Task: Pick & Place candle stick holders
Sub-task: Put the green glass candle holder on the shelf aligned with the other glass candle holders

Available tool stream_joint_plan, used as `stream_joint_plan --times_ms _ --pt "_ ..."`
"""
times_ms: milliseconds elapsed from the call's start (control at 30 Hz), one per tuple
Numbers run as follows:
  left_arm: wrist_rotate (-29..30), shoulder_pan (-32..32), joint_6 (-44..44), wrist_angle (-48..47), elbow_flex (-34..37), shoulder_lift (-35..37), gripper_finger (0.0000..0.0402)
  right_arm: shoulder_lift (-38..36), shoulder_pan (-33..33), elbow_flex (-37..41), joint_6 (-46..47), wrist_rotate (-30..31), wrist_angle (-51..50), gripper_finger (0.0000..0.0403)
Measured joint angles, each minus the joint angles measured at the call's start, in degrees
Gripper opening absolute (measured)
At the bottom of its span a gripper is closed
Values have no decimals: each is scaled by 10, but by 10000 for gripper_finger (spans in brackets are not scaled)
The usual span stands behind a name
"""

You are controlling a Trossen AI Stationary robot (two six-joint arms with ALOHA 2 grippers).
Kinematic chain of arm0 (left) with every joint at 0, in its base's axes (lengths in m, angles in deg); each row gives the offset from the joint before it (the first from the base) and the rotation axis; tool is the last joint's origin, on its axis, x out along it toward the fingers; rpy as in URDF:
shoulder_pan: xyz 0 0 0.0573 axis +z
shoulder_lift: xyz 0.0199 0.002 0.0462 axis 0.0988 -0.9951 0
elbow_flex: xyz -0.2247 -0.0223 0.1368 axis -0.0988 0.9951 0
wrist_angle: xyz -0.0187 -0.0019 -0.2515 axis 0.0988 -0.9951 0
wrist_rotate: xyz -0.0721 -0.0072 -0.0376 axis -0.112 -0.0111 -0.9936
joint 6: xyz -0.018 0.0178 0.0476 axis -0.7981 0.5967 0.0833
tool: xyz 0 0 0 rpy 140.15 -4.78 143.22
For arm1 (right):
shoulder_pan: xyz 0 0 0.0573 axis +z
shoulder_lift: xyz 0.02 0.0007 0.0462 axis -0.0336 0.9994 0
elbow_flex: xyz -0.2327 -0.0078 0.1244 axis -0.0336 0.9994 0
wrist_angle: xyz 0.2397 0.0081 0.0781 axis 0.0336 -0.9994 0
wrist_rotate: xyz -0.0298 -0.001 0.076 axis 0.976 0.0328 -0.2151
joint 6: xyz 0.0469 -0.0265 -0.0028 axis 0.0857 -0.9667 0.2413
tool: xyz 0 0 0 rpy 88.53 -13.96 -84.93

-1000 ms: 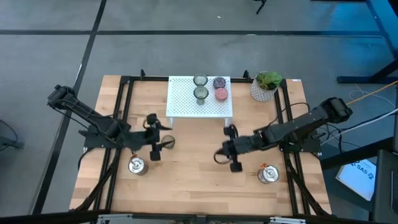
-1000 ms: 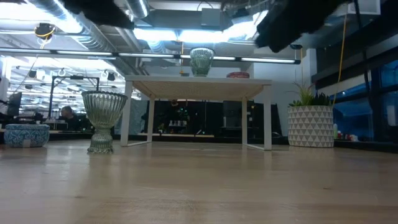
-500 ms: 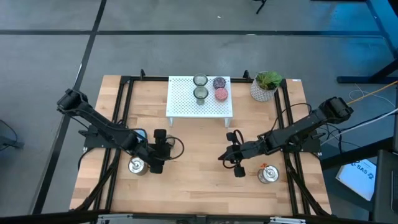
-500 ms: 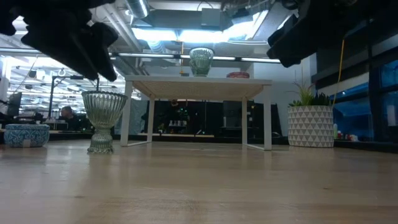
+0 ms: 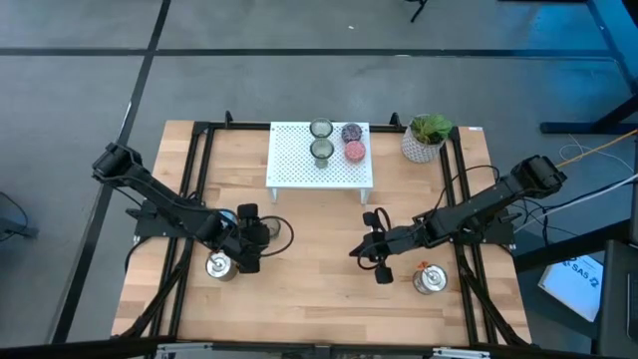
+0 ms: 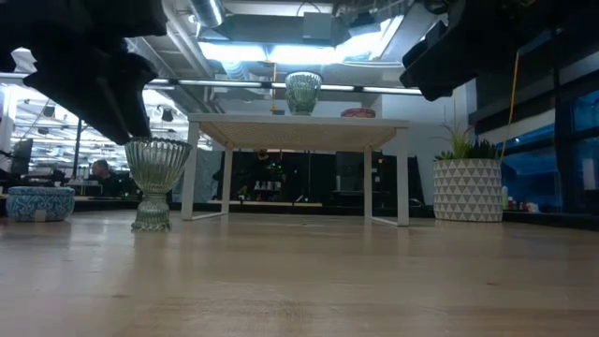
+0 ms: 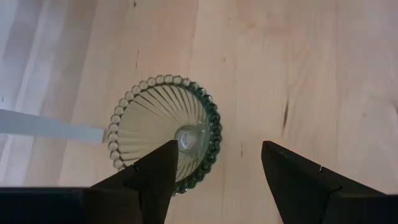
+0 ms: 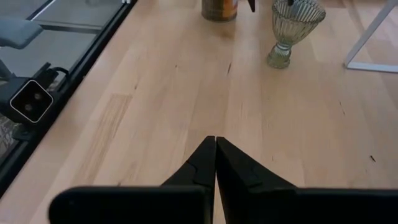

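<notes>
An olive-clear ribbed glass cup (image 7: 163,129) stands upright on its foot on the table, left of the middle (image 5: 273,235) (image 6: 155,180). My left gripper (image 7: 214,163) is open just above it, pointing down, one finger over the cup's rim and the other off to its side (image 5: 249,237). My right gripper (image 8: 216,155) is shut and empty above the table, right of the middle (image 5: 377,256). Two olive cups (image 5: 321,140), a purple cup (image 5: 351,132) and a pink cup (image 5: 354,152) stand on the white rack (image 5: 294,160). A blue cup (image 6: 37,202) stands at the left.
One shiny silver cup (image 5: 219,266) stands close beside my left gripper toward the near edge, another (image 5: 429,279) near my right gripper. A white pot with a green plant (image 5: 426,140) stands at the far right. Bare wood lies between the two grippers.
My left gripper has come down toward the glass cup and now hangs just above its rim, still open. My right gripper has shifted a little toward the near edge, then kept still. The cup has not moved.
</notes>
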Motion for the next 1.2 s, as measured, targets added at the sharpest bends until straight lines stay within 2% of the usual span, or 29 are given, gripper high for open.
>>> stream_joint_plan --times_ms 200,367,667,833,1067,1200 --pt "-2 15 5 0 0 -18 186 0 0 0 -2 0 0 13" --pt "-36 27 34 0 0 -44 138 0 0 0 -11 0 10 13" --pt "-36 18 30 1 0 -30 21 0 0 0 -15 0 11 13" --pt "-10 5 34 5 -1 -23 18 0 0 0 -15 3 13 13" --pt "60 -19 68 12 -49 -21 17 0 -1 0 -41 59 33 14" --pt "92 -32 109 51 -58 -11 17 0 -6 0 -58 60 55 14"
